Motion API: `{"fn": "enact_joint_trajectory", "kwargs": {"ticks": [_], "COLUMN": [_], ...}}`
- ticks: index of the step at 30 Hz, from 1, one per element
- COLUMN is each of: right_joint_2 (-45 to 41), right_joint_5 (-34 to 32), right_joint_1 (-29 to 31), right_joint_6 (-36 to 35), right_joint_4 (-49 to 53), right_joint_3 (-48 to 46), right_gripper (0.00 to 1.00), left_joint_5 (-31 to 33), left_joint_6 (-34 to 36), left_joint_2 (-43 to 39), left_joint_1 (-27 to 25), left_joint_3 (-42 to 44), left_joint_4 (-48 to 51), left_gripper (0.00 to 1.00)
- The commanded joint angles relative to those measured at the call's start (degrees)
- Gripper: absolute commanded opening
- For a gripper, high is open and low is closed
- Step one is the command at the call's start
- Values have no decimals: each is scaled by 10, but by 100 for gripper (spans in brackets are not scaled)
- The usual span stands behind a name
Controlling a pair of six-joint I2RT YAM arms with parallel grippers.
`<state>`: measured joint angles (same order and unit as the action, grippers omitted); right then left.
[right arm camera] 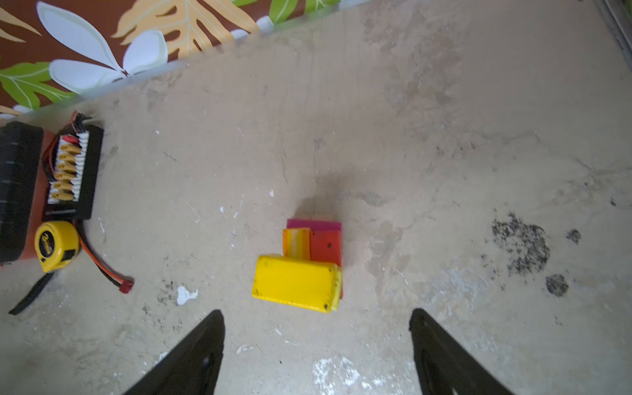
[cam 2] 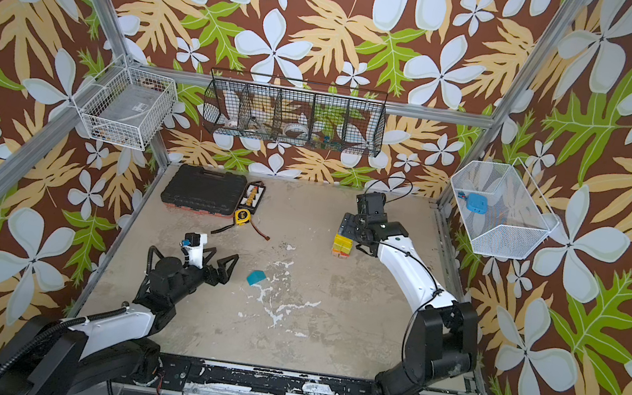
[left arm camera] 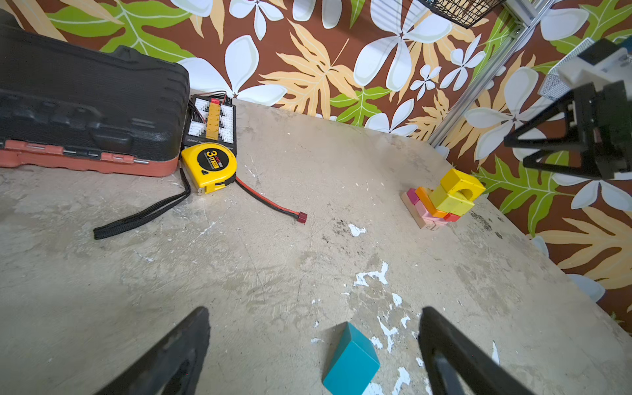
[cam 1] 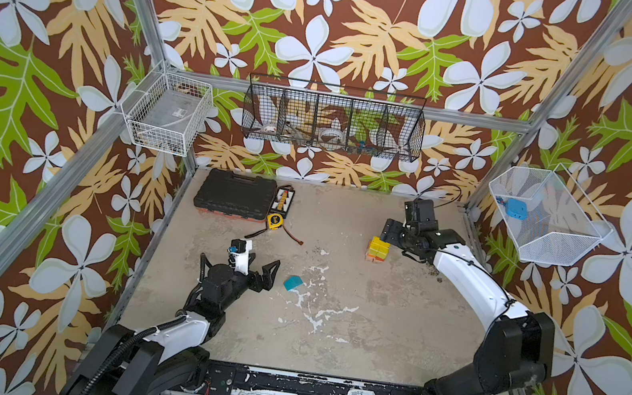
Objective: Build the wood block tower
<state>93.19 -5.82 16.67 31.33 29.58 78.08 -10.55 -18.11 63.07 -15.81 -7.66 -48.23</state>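
The tower (cam 1: pixel 376 250) (cam 2: pixel 342 245) stands at the back right of the table: tan and pink pieces at the base, orange and red above, and a yellow block (right arm camera: pixel 295 287) on top. It also shows in the left wrist view (left arm camera: pixel 444 201). My right gripper (cam 1: pixel 388 229) (right arm camera: pixel 317 313) hovers just above it, open, with nothing between its jaws. A teal block (cam 1: pixel 294 283) (left arm camera: pixel 352 362) lies alone on the table left of the middle. My left gripper (cam 1: pixel 265 263) (left arm camera: pixel 314 313) is open just left of it and does not touch it.
A black tool case (cam 1: pixel 235 195) lies at the back left. Beside it are a connector board (cam 1: pixel 283 200), a yellow tape measure (cam 1: pixel 274 221) with its strap, and a red-black cable (cam 1: pixel 292 237). Wire baskets (cam 1: pixel 333 119) hang on the walls.
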Motion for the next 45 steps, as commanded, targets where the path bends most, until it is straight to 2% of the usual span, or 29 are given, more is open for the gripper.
{"fn": "enact_joint_trajectory", "kwargs": {"ticks": [1,5,8,10,17,22,37,45], "right_joint_2": [42,115,160,178,200,206,194,192], "right_joint_5": [-5,-31,-22,-20,-20,-22,-25,-44], "right_joint_1": [2,2,2,4,5,8,13,12], "right_joint_6": [10,-4,-16,-18,-21,-22,-21,-9], "right_joint_4": [28,62,74,79,78,81,79,89], "right_joint_3": [50,127,159,167,164,159,136,155], "right_gripper": [81,72,65,60,57,51,49,50], "left_joint_5": [3,4,4,4,4,4,4,3], "left_joint_6": [0,0,0,0,1,0,0,1], "left_joint_2": [-1,1,0,1,0,1,0,0], "left_joint_1": [0,-1,-1,0,-1,-1,-1,-2], "left_joint_3": [-3,-4,-4,-4,-4,-4,-4,-3], "left_joint_4": [-11,-11,-12,-12,-12,-12,-12,-12], "left_gripper": [96,96,96,96,96,96,97,96]}}
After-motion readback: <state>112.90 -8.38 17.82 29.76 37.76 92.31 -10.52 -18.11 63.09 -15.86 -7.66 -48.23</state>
